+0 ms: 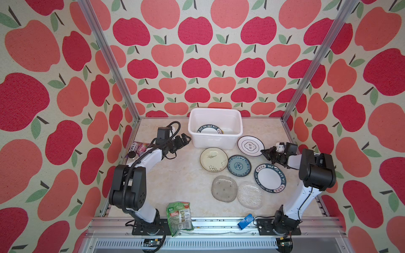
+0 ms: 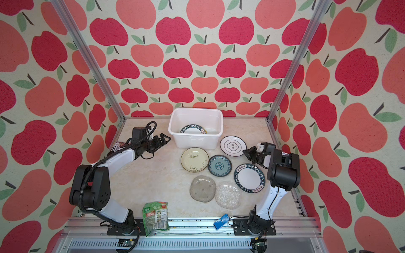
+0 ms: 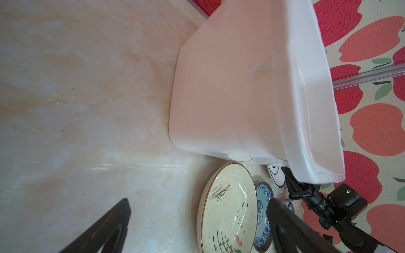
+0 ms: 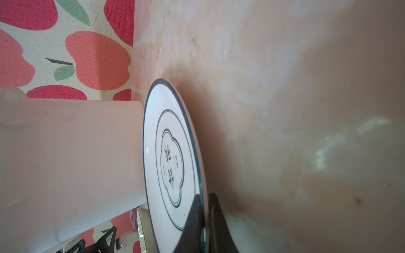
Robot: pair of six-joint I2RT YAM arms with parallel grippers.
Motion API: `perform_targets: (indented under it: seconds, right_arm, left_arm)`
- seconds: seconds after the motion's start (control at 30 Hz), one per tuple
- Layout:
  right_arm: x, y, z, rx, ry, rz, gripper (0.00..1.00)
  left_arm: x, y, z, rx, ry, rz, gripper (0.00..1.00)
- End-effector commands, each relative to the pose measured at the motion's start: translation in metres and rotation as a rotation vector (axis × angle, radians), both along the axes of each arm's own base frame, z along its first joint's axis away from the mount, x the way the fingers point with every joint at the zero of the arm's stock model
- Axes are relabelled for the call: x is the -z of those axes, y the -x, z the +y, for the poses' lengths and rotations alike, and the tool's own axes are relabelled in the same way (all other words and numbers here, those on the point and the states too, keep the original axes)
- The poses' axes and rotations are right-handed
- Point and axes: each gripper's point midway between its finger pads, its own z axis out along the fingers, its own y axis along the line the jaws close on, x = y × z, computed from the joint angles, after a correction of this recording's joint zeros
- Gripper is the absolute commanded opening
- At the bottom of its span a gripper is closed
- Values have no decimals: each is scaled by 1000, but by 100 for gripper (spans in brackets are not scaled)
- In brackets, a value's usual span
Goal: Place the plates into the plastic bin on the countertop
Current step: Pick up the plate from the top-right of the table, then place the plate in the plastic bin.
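my right gripper [image 1: 263,151] is clamped tight on the edge of the white round plate with the thin dark rim line [image 1: 251,146]. in the right wrist view one finger [image 4: 192,219] lies on the plate's face, its partner sits behind, and the lip is pinched between them. i'm taking it by the edge because a flat plate on the beige marble-patterned countertop [image 1: 175,175] offers a narrow jaw nothing else to bite. i can't tell whether it's off the counter yet.

the plate sits just beside a front corner of the white translucent rectangular plastic bin [image 1: 215,142], so i judge the trip short: up, over the rolled rim, down. a white plate with a dark lettered rim [image 1: 209,129] is lying in the bin, with a yellow sliver showing at its edge.

my left gripper [image 1: 185,139] hovers wide open and empty near the bin's opposite front corner, out of my way.

waiting on the counter are the cream round plate with painted sprigs [image 1: 213,161], the blue patterned round plate [image 1: 239,165], a second lettered-rim white plate [image 1: 270,178], the grey glass plate [image 1: 224,188] and the clear textured glass plate [image 1: 250,195]. they're packed close, some rims touching, so i reckon the outer, freer one goes first.
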Motion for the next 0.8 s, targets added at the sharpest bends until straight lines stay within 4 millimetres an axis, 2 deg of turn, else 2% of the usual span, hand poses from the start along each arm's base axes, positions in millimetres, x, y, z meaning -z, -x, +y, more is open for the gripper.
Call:
perform_targets:
  seconds: [0.0,0.13,0.27,0.4,0.5,0.6,0.77]
  right_arm:
    - [-24,6,-3,32,19,-4,0]
    - [-65,12,-8,77,106,-40,0]
    - [-123,19,-16,138,285,-108,0]
    - [-179,28,-39,255,472,-153,0]
    - [-225,34,-50,354,561,-253,0]
    - [-269,30,-38,378,536,-376,0]
    - [-334,-3,13,266,433,-469,0]
  left_arm:
    - [-11,3,0,6,8,-23,99]
    - [-14,3,6,-3,2,-33,99]
    - [-18,-1,17,-29,2,-39,99]
    - [-22,-9,30,-62,-16,-41,99]
    - [-26,-16,41,-81,-42,-42,99]
    - [-32,-27,49,-99,-36,-46,99]
    - [-54,-49,57,-147,27,-27,99]
